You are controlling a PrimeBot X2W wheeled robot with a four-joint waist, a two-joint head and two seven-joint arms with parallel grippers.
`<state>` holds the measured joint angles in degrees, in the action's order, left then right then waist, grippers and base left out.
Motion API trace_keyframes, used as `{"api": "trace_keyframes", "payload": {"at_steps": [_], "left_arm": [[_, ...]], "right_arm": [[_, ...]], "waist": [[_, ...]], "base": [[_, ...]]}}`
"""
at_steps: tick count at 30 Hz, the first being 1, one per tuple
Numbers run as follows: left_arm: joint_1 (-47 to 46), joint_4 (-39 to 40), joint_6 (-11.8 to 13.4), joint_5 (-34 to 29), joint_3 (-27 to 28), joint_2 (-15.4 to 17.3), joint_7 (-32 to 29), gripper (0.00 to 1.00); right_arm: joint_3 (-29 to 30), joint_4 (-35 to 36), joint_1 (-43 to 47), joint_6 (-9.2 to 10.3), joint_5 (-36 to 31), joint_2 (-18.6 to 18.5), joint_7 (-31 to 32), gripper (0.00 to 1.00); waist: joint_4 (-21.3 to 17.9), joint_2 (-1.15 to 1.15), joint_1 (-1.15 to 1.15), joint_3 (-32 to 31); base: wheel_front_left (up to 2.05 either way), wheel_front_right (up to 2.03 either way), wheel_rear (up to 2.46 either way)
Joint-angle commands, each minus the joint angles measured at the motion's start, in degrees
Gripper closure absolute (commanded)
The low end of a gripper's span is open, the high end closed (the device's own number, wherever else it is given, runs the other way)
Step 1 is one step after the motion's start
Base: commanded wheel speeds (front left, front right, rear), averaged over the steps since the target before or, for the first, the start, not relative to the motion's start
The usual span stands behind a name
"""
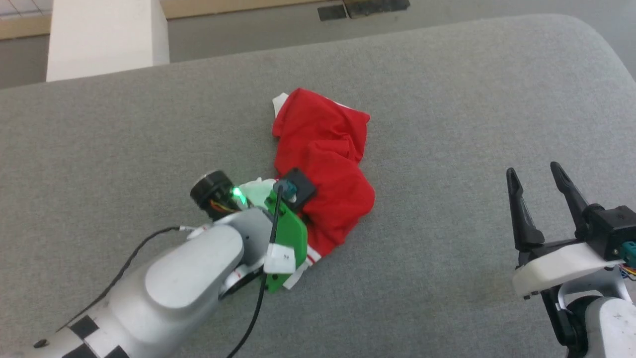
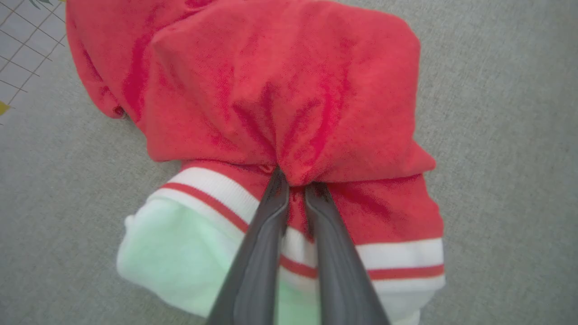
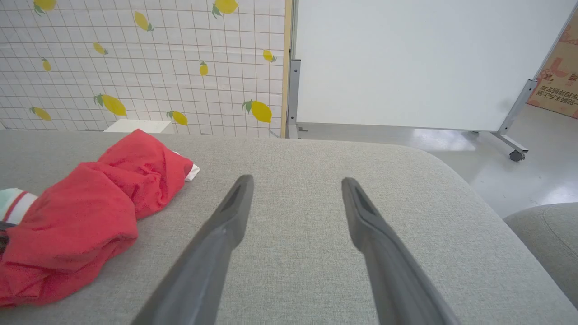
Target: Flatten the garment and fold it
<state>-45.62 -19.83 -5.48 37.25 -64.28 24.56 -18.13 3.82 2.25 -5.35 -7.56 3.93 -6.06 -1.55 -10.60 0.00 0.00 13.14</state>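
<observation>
The garment (image 1: 323, 149) is a crumpled red heap in the middle of the grey cushioned surface (image 1: 447, 99), with a white, red-striped sleeve edge at its near end. My left gripper (image 2: 295, 183) is shut on a fold of the red cloth just above that striped sleeve (image 2: 397, 257); in the head view its fingertips are hidden under the wrist. Far to the right, my right gripper (image 1: 534, 174) hovers open over bare surface, with nothing between its fingers (image 3: 226, 225). The right wrist view has the garment (image 3: 90, 203) off to its left.
The grey surface curves away at its far right corner (image 1: 596, 44). Beyond it stand a white block (image 1: 104, 35), a lemon-patterned wall (image 3: 135, 58) and a wheeled white board (image 3: 406, 63). A second grey cushion (image 3: 551, 239) lies at the right.
</observation>
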Motion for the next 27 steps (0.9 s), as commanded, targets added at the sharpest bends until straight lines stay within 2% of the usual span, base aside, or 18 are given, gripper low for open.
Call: {"api": "trace_keyframes", "payload": {"at_steps": [1, 2, 13, 19, 23, 27], "left_arm": [[0.9, -0.5, 0.1, -0.6, -0.4, 0.5, -0.1, 0.13], [1.3, -0.9, 0.5, -0.7, -0.4, 0.4, 0.1, 0.0], [1.3, -1.0, 2.1, 0.2, 1.5, 0.0, 3.9, 0.0], [0.7, 0.3, 3.4, 1.2, 4.1, 1.1, 6.7, 0.0], [1.1, 1.1, 7.2, 1.3, 7.5, 3.2, 10.6, 0.0], [3.6, 2.2, 12.9, 2.0, 12.0, 6.2, 15.5, 0.0]], "right_arm": [[-0.2, -0.3, -1.1, 0.08, -0.4, 0.5, -0.4, 0.0], [-0.2, -0.4, -1.2, 0.08, -0.5, 0.6, -0.4, 0.0], [-0.5, -1.9, -0.6, 0.08, -0.3, 0.0, 1.4, 0.0], [-0.5, -1.8, 0.9, 0.08, 0.5, -1.0, 2.9, 0.0], [-0.5, -1.1, 1.8, 0.08, 1.4, -1.6, 3.7, 0.0], [-0.7, 0.2, 2.6, 0.08, 2.6, -2.3, 3.7, 0.0]], "waist": [[-0.5, 0.0, 0.0, 1.0], [-0.3, 0.0, 0.0, 1.0], [3.7, 0.0, 0.0, -4.9], [6.8, 0.0, 0.0, -9.0], [8.6, 0.0, 0.0, -11.0], [10.3, 0.0, 0.0, -12.5]], "base": [[0.0, 0.0, 0.0], [0.0, 0.0, 0.0], [0.0, 0.0, 0.0], [0.0, 0.0, 0.0], [0.0, 0.0, 0.0], [0.0, 0.0, 0.0]]}}
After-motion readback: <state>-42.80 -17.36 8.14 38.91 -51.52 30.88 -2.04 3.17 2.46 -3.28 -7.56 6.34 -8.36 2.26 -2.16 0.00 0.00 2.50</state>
